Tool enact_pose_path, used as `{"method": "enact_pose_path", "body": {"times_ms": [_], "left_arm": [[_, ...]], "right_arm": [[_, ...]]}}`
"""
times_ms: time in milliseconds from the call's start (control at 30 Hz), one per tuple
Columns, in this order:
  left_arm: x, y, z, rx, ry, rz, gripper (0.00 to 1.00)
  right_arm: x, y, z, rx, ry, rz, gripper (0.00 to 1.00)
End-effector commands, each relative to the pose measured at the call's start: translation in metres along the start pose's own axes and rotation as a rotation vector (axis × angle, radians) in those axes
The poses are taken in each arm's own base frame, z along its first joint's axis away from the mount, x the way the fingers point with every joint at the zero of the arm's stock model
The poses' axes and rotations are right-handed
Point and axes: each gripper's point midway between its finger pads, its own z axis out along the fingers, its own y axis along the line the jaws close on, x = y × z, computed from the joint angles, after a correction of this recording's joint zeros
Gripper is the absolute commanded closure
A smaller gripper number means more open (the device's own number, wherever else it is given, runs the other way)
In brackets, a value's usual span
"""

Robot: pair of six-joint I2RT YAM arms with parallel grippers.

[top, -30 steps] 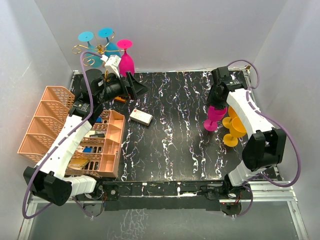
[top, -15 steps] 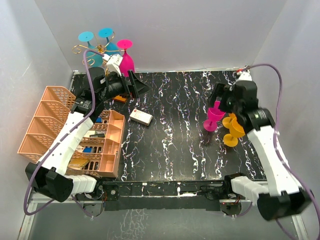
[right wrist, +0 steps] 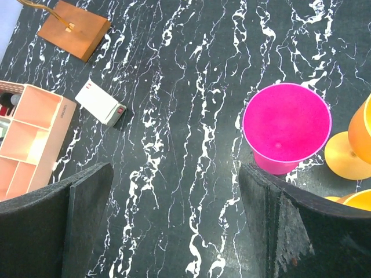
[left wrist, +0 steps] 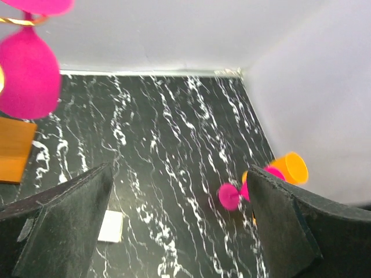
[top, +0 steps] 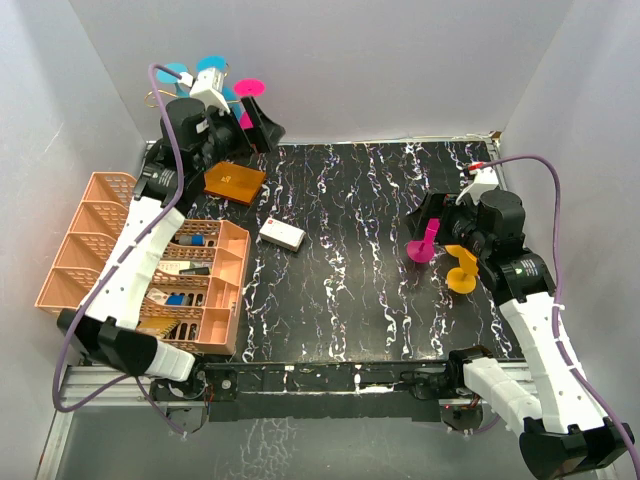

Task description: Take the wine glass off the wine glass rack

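Rack (top: 235, 181): hung pink glass (left wrist: 29, 72) and blue glasses (top: 175, 72) not yet taken. Bench (top: 340, 290): standing pink glass (right wrist: 287, 124), orange glasses (top: 462, 270). Left tool (left wrist: 178, 171), right tool (right wrist: 174, 168): released, empty.

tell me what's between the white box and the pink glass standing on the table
Nothing: only bare black marbled tabletop runs from the white box to the pink glass, clearest in the right wrist view.
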Motion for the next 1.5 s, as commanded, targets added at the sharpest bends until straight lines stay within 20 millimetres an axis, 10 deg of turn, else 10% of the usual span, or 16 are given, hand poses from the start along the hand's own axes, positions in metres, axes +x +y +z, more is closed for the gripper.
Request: {"method": "enact_pose_path", "body": {"times_ms": [0,633,1467], "left_arm": [[-0.035,0.025,0.009,-0.161,-0.088,-0.047,0.03],[-0.103,0.107,0.097,-0.221,-0.163,-0.153,0.32],[-0.108,0.154,0.149,-0.287,-0.213,-0.043,0.49]], "right_arm": [[-0.005,0.001,-0.003,-0.014,-0.049,-0.033,0.01],[0.019,-0.007,-0.004,-0.008,-0.052,-0.031,0.01],[0.014,-0.013,-0.015,0.017,-0.164,-0.040,0.01]]}}
